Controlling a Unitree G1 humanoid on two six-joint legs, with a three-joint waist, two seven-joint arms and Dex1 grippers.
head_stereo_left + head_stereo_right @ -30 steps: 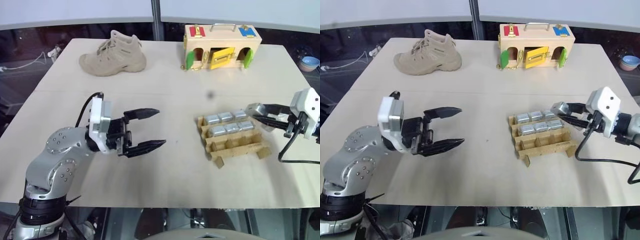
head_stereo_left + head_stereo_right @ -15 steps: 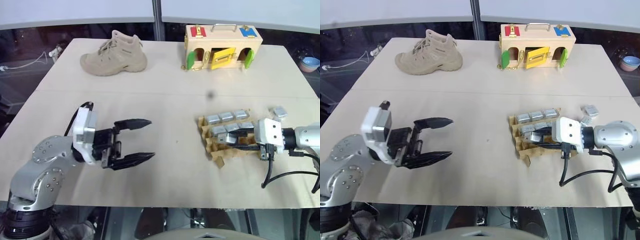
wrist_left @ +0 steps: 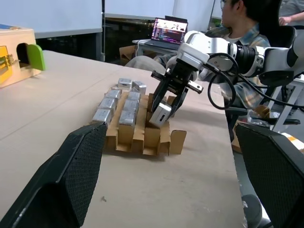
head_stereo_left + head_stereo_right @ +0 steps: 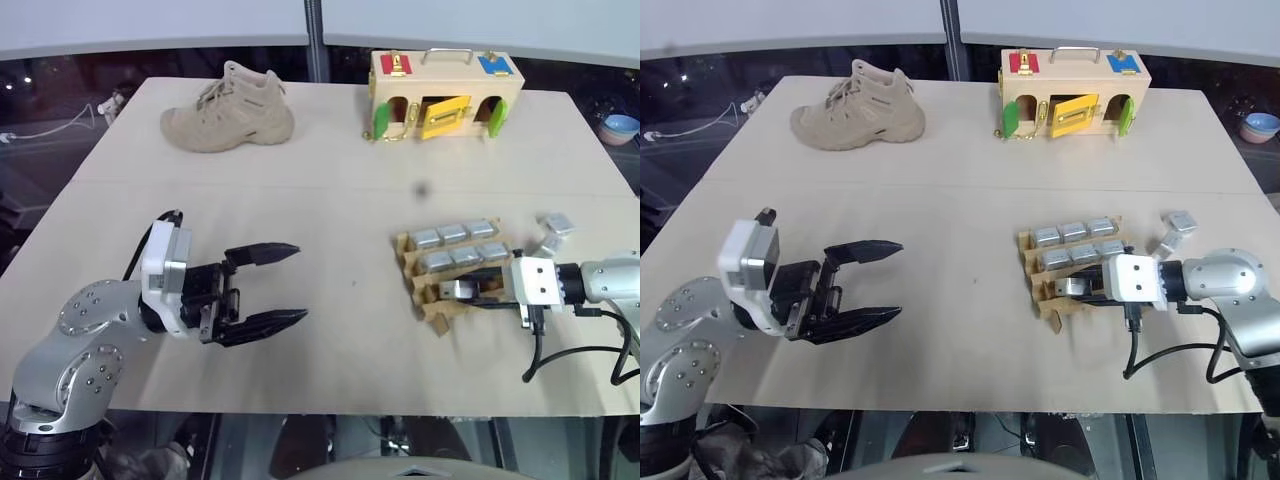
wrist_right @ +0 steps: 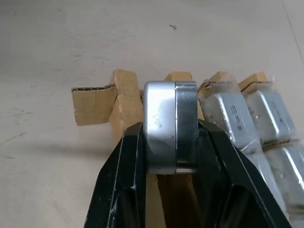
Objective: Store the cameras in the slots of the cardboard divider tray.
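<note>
While my right gripper (image 4: 1072, 288) pinches 1 camera (image 5: 170, 126) between its closed fingers, I'm at the insertion step: the camera hangs over the near row of the cardboard divider tray (image 4: 440, 318), at that row's left end. 6 cameras already fill the 2 far rows, and 2 loose cameras (image 4: 552, 232) lie on the table (image 4: 330, 200) just beyond the tray's right side. As I read it, the next move calls for squaring the held camera with the slot between the notched strips, easing it down, then letting go; the tray looks light, so a skewed push could shove it. My left gripper (image 4: 285, 285) hovers over bare table well to the left, fingers spread wide and holding nothing. Against a second ago, my right arm has swung in from beyond the tray's far right corner and dropped low over the near row, uncovering the 2 loose cameras; my left gripper has drawn back to the left and toward the table's near edge.
</note>
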